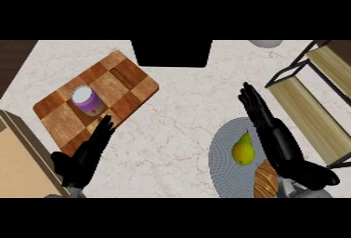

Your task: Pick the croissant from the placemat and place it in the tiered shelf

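Nearest the camera, at the lower right, the croissant (266, 180) lies on the grey placemat (223, 160), its lower end cut off by the edge of the view. Just beside it, further up the mat, sits a yellow-green pear (242, 149) with its stem pointing away from the camera. The right hand (274, 130) stretches over the mat's right edge, fingers straight and open, tips pointing up the bench (178, 121) — it holds nothing, and its palm sits just right of the pear and croissant. To the right of that hand stands the tiered shelf (312, 100), wooden boards in a dark frame, running off the upper right corner.

At the lower left the left hand (86, 155) is also open, fingers straight, tips reaching the near corner of a checkered wooden board (120, 76). On that board stands a small purple jar (87, 101) with a white lid — well apart from the mat.
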